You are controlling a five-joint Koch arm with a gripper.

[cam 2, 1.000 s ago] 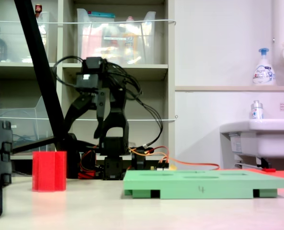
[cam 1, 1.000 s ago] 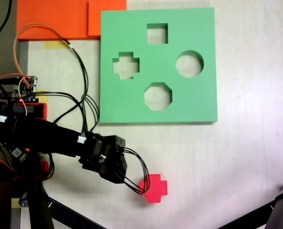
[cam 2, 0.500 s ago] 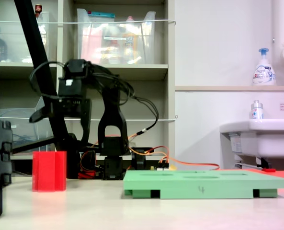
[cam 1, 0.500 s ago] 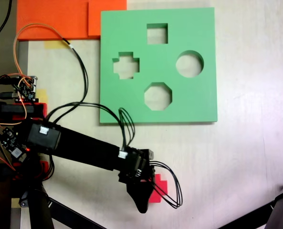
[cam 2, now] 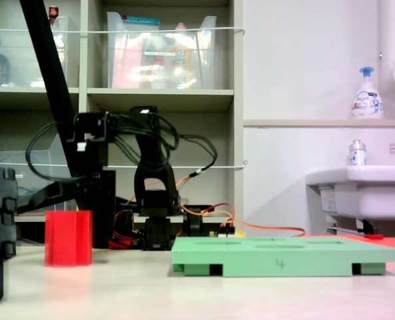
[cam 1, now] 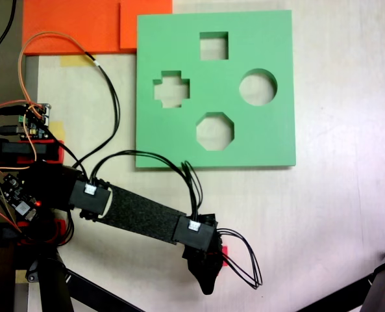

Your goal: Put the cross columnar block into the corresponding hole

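The green foam board (cam 1: pixel 270 136) lies flat at the top centre of the first exterior view. Its cross-shaped hole (cam 1: pixel 171 89) sits on the board's left side, beside a square, a round and an octagonal cutout. The red cross columnar block (cam 2: pixel 68 238) stands upright on the table, left of the board (cam 2: pixel 284 257) in the second exterior view. From above, only a red sliver of the block (cam 1: pixel 224 253) shows beside the arm. My gripper (cam 1: pixel 205 272) hangs directly over the block. Its jaws look spread apart, one angled out to the left, around the block's top (cam 2: pixel 67 208).
Orange foam sheets (cam 1: pixel 75 26) lie at the top left, with a circuit board and loose wires (cam 1: pixel 33 120) beside the arm's base. A black stand leg (cam 1: pixel 374 286) crosses the bottom right corner. A shelf, a sink (cam 2: pixel 357 187) and a soap bottle (cam 2: pixel 366 93) stand behind.
The arm has swung out from the left and stretched over the red block, covering it from above. The gripper has come down toward the block's top. Block and board have stayed put.
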